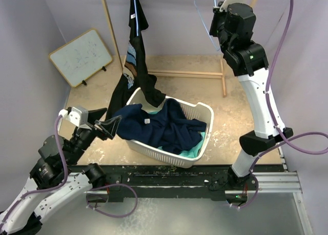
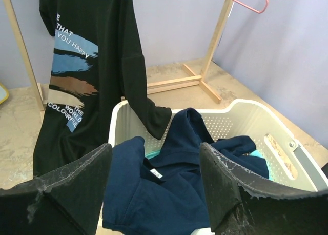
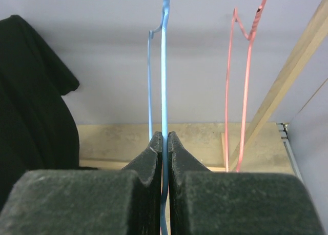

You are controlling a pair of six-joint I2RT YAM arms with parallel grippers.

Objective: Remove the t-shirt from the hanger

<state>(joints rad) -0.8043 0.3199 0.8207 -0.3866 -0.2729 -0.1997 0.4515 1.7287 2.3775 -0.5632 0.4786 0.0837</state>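
1. The left gripper was spread wide and empty, low beside the basket.
2. The black t-shirt hung just ahead and up-left of it, its long axis vertical, one sleeve trailing into the basket.
3. The right gripper pinched a bare blue hanger, high up and well right of the black t-shirt.
4. The left gripper looked nearer the hem.
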